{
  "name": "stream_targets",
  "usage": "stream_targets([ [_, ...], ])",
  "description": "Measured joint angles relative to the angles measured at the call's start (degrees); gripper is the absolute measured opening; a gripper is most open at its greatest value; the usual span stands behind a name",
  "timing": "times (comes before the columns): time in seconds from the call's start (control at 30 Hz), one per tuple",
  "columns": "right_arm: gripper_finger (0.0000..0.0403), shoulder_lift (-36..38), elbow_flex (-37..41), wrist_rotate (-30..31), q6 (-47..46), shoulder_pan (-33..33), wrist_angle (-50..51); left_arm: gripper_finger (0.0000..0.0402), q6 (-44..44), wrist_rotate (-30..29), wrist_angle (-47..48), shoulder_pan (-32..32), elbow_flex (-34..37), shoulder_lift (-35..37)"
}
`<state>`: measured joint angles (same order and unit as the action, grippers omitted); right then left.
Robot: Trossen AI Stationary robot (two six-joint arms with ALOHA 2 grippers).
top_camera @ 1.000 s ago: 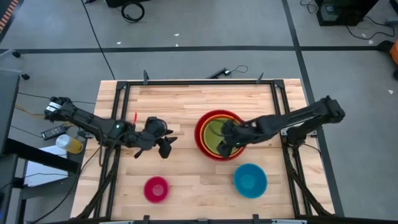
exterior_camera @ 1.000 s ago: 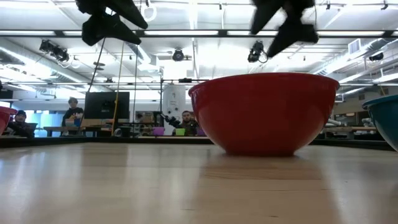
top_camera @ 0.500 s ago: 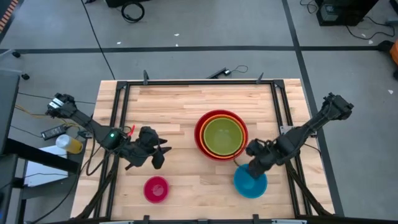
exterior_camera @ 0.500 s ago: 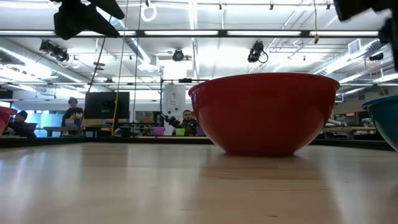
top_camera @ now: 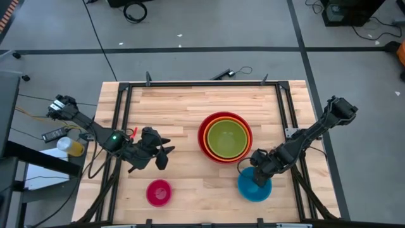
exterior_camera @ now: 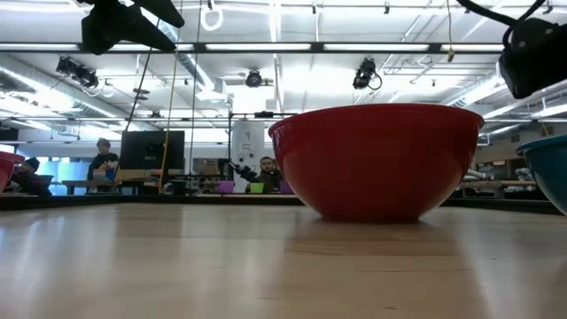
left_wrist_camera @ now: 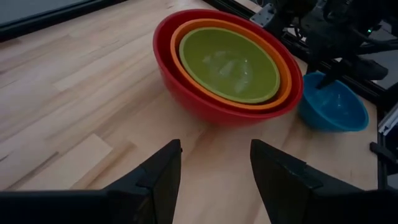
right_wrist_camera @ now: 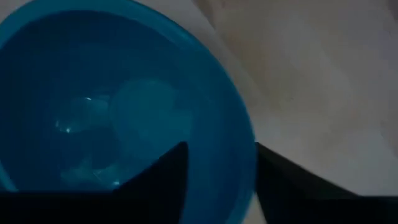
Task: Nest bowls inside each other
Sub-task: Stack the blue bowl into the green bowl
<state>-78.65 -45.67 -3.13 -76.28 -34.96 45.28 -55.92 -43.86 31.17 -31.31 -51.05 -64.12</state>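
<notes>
The red bowl (top_camera: 204, 140) stands on the table right of centre, with the orange bowl (left_wrist_camera: 287, 74) and the lime green bowl (top_camera: 226, 139) nested in it. The blue bowl (top_camera: 250, 188) sits near the front right, the pink bowl (top_camera: 158, 192) near the front left. My right gripper (right_wrist_camera: 221, 186) points down over the blue bowl's far rim, open, one finger inside and one outside. My left gripper (left_wrist_camera: 214, 180) hovers open above the table, left of the red bowl, holding nothing. My right gripper straddles the blue bowl's rim (right_wrist_camera: 247, 146) from above, one finger (right_wrist_camera: 165, 186) inside the bowl and the other (right_wrist_camera: 286, 186) outside it. I cannot tell whether either finger touches the rim. The bowl sits upright on the table.
Black frame rails (top_camera: 123, 120) run along the table's left and right sides. Bare wood lies between the pink and blue bowls. Beyond the table's far edge the low view shows a room with people seated at desks (exterior_camera: 266, 173).
My right gripper has left the space above the nested bowls, gone toward the table's near right and down, tipping to point steeply downward, and now stands over the blue bowl's rim. My left gripper has drifted a little toward the near left. No bowl has moved.
</notes>
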Motion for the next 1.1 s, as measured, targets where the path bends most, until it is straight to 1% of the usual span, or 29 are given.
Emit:
stream_targets([
  [0.07, 0.0132, 0.2, 0.0, -1.3, 0.2, 0.3, -0.5, 0.0194, 0.0, 0.0, -0.3, 0.0, 0.0, 0.0],
  [0.17, 0.0038, 1.3, -1.3, -3.5, 0.9, 0.8, -0.8, 0.0194, 0.0, -0.4, -1.0, 0.0, 0.0, 0.0],
  [0.2, 0.0024, 2.0, -2.3, -4.0, 1.5, 1.0, -1.1, 0.0194, 0.0, -0.6, -1.3, 0.0, 0.0, 0.0],
  [0.23, 0.0021, 2.6, -3.5, -4.4, 1.9, 1.2, -1.4, 0.0194, 0.0, -0.8, -1.4, 0.0, 0.0, 0.0],
  [0.33, 0.0034, 4.6, -8.0, -4.3, 4.5, 2.6, -1.7, 0.0194, 0.1, -2.0, -1.5, 0.0, 0.0, 0.0],
  [0.43, 0.0028, 6.9, -13.2, -2.1, 9.5, 5.0, -1.9, 0.0192, 0.2, -3.5, -1.5, 0.1, 0.0, 0.0],
  [0.5, 0.0020, 8.2, -15.7, 2.8, 12.9, 7.1, -2.0, 0.0192, 0.8, -3.7, -1.5, 0.7, 0.0, 0.0],
  [0.6, 0.0020, 9.9, -17.0, 13.1, 15.0, 12.2, -1.5, 0.0192, 1.2, -3.6, -1.5, 1.9, 0.0, 0.0],
  [0.67, 0.0020, 10.2, -16.7, 16.3, 17.1, 17.7, 0.3, 0.0192, 1.3, -3.4, -1.5, 2.5, 0.0, 0.0],
  [0.73, 0.0020, 9.6, -14.8, 16.4, 18.9, 24.2, 1.8, 0.0192, 1.3, -3.2, -1.5, 3.3, 0.0, 0.0],
  [0.8, 0.0020, 8.3, -12.3, 14.2, 20.5, 30.0, 1.4, 0.0192, 1.3, -3.2, -1.9, 4.0, 0.0, 0.0],
  [0.9, 0.0025, 6.2, -9.5, 12.2, 20.9, 34.7, -1.2, 0.0192, 1.3, -3.0, -3.5, 4.9, 0.0, 0.0],
  [0.97, 0.0047, 4.6, -8.6, 11.1, 20.5, 36.4, -1.1, 0.0192, 1.7, -1.8, -4.6, 5.2, 0.0, 0.0],
  [1.1, 0.0113, 2.5, -8.4, 9.4, 21.1, 38.1, -1.8, 0.0192, 4.0, 4.8, -7.2, 5.0, 0.0, 0.0],
])
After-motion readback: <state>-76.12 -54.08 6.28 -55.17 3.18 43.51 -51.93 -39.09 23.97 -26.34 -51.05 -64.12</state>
